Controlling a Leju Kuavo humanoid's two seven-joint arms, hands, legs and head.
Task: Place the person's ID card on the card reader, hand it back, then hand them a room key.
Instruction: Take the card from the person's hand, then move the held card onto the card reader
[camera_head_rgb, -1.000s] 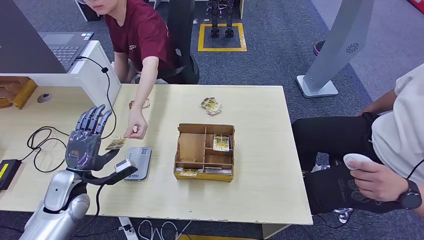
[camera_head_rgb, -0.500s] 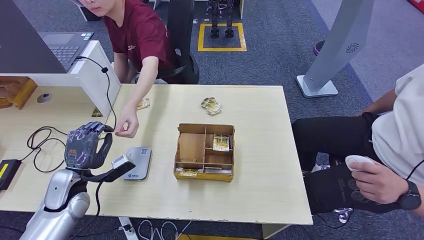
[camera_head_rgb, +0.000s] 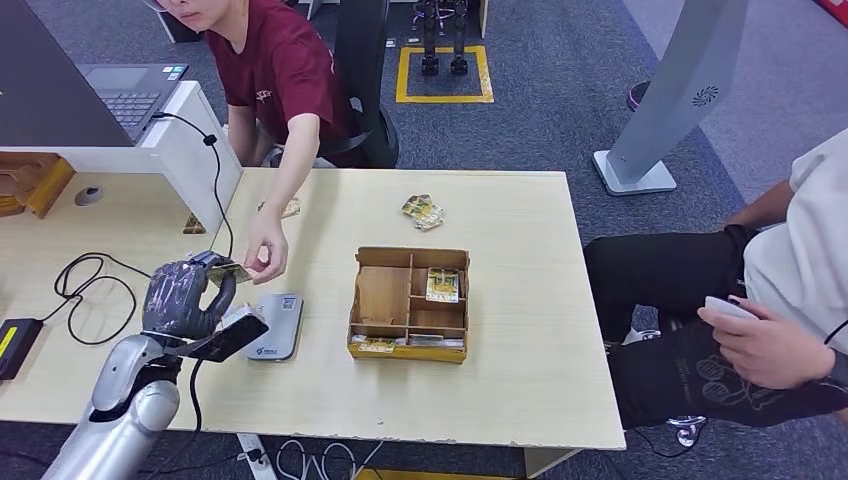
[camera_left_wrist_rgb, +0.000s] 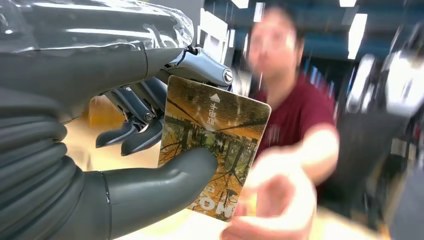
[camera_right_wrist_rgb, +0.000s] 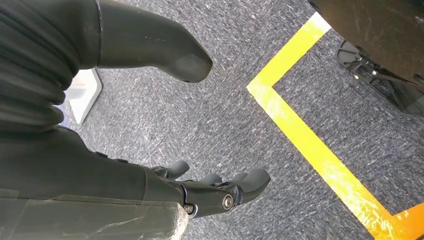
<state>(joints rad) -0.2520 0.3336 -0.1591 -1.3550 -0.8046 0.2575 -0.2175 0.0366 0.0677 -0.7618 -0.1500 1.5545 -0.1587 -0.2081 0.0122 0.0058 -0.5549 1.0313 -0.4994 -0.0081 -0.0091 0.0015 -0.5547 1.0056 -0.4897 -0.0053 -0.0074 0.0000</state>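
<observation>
This looks like a robot lab or demo room set up as a mock reception desk. The pale wood counter (camera_head_rgb: 500, 330) is the landmark. On it lie a grey card reader (camera_head_rgb: 275, 338), a cardboard tray (camera_head_rgb: 409, 302) with cards in its compartments, and loose cables (camera_head_rgb: 85, 285). At its far left corner an open laptop (camera_head_rgb: 125, 90) sits on a raised white stand. Beyond the counter, grey office carpet (camera_head_rgb: 560, 110) carries a yellow taped square (camera_head_rgb: 444, 73) and the white base of a standing kiosk (camera_head_rgb: 660, 130).
</observation>
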